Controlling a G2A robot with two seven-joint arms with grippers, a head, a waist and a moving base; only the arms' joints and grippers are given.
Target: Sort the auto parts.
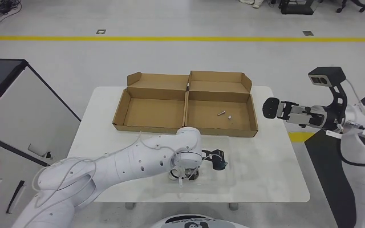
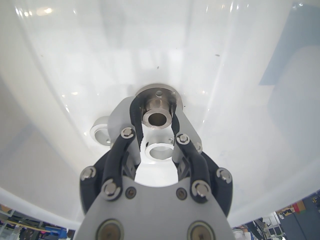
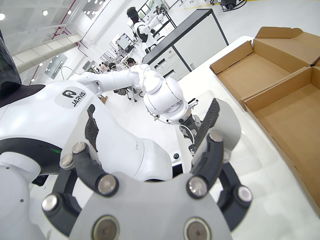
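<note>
My left gripper points down at the white table near its front edge and is closing on the hub of a darker metal flanged bushing. Two lighter silver flanged bushings stand on the table right beside it. In the top view the left gripper sits under the arm's wrist. My right gripper hangs open and holds nothing, just past the table's right edge. In its own view the right gripper faces the left arm.
Two open cardboard boxes stand side by side at the back of the table. The left box has nothing in it. The right box holds a small bolt and a tiny white piece. A light grey cabinet stands left of the table.
</note>
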